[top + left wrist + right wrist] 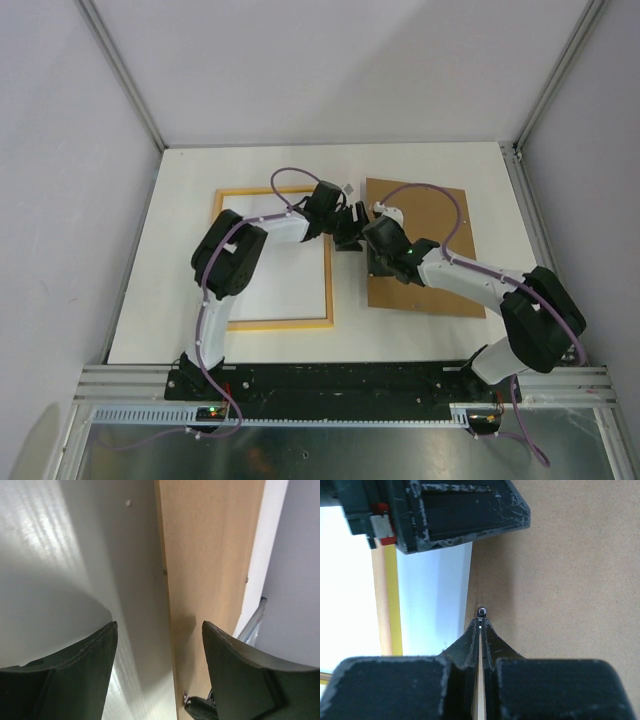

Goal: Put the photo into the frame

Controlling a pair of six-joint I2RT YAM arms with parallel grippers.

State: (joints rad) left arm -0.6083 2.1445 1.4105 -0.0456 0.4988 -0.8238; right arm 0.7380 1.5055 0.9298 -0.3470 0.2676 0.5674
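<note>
The frame point(226, 258) lies flat at the left, pale wood side up, and a white sheet point(285, 275) fills its opening. The photo's printed face shows in no view. The frame's yellow strip point(395, 600) shows in the right wrist view. The plain brown backing board point(435, 245) lies to the right of the frame. My right gripper point(481, 622) is shut on a small metal tab point(481, 612) at the board's left edge point(470, 595). My left gripper point(160, 645) is open and empty, its jaws straddling the same board edge point(167, 580). Both grippers meet between the frame and the board, the left gripper point(350, 235) beside the right gripper point(371, 240).
The white table point(440, 170) is walled by grey panels, with metal posts point(545, 100) at the far corners. The left gripper's black body point(460, 515) hangs just beyond my right fingertips. The right gripper's fingertip point(200, 709) shows at the bottom of the left wrist view.
</note>
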